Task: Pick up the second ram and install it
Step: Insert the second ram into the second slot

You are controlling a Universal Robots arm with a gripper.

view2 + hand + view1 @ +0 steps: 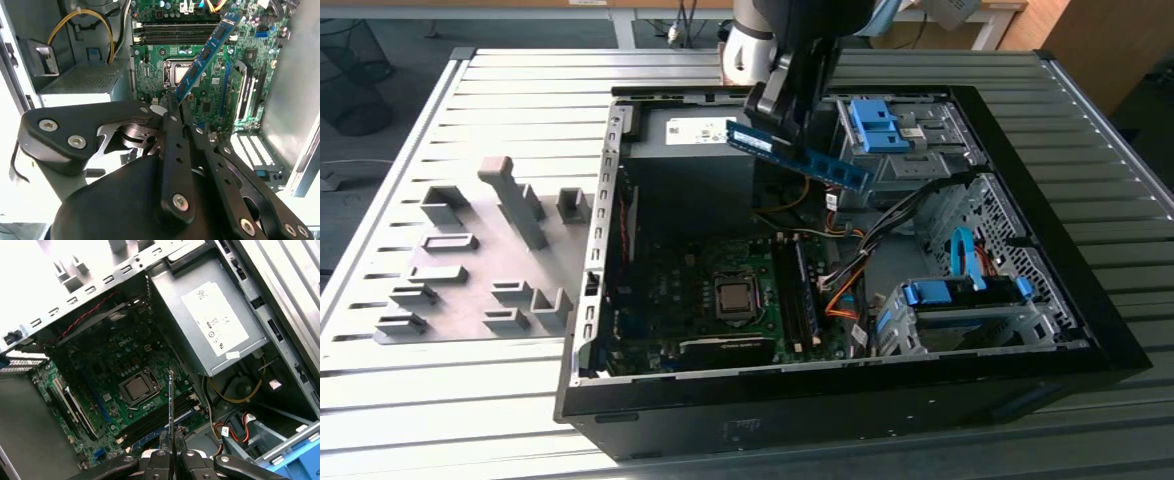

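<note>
Black gripper (781, 135) pinching slim blue-green memory board (798, 155), tilted, held above green motherboard (210, 65) inside open black computer case (1067, 330).

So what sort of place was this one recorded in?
Probably a lab or workshop bench set up for PC assembly. An open computer case lies on a ribbed metal table, grey fixture blocks sit beside it, and the gripper holds a memory board above the motherboard.
</note>
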